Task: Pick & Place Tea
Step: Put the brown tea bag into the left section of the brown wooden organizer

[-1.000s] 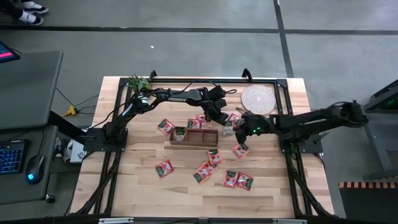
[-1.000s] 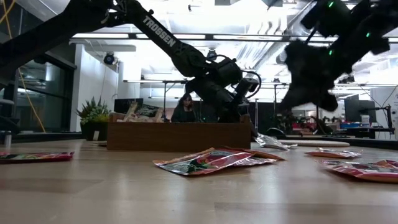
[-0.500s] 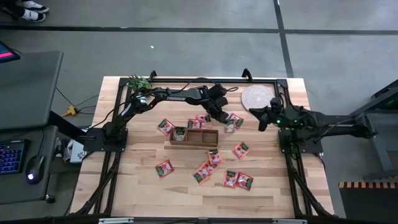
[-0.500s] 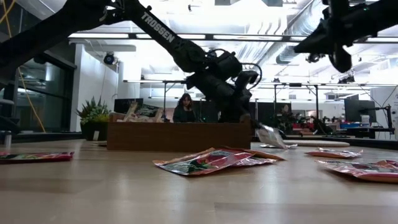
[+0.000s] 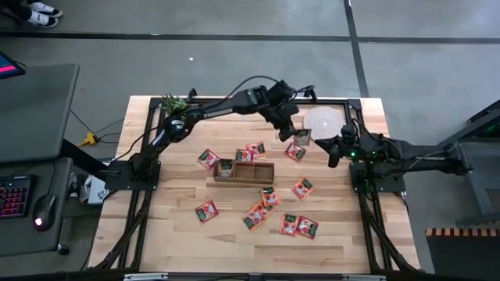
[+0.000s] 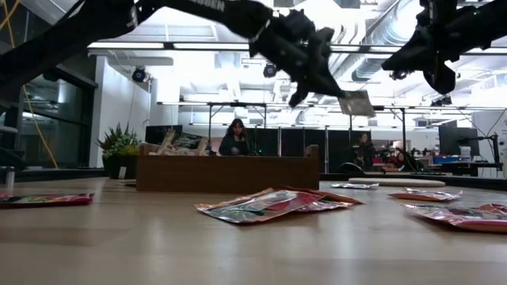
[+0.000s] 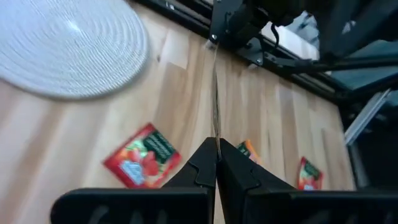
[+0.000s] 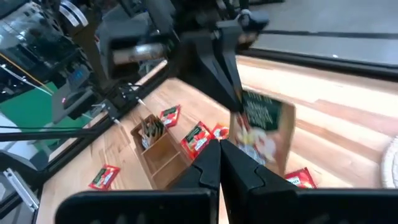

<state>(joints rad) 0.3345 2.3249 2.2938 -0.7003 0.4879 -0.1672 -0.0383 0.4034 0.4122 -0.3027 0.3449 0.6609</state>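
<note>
My left gripper (image 5: 294,133) is shut on one tea sachet (image 8: 264,127), tan with a green top. It holds the sachet in the air between the wooden box (image 5: 244,170) and the round woven mat (image 5: 323,123). Several more sachets lie flat on the table, among them one (image 5: 294,151) under the lifted one and others (image 5: 299,225) near the front. A few stand in the box's left compartment (image 5: 225,166). My right gripper (image 5: 333,151) hangs shut, with nothing in it, high at the table's right side. My left gripper pinches the sachet's upper edge (image 8: 241,99) between its two fingers (image 8: 225,74). The fingers slant down from above and from the table's left. The sachet sticks out past the fingertips (image 6: 337,93), tilted and lifted clear of the table; the left wrist view sees it edge-on (image 7: 215,93).
The mat lies at the far right of the table, a small green plant (image 5: 176,103) at the far left corner. Black frame rails (image 5: 258,100) run round the table. A person (image 6: 235,136) sits in the room beyond. Bare wood shows at the near left.
My left gripper has risen from beside the box's right end, rolling as it went. The sachet has come up with it from the table and now hangs clear. My right gripper drew back toward the table's right edge and rose, then kept still.
</note>
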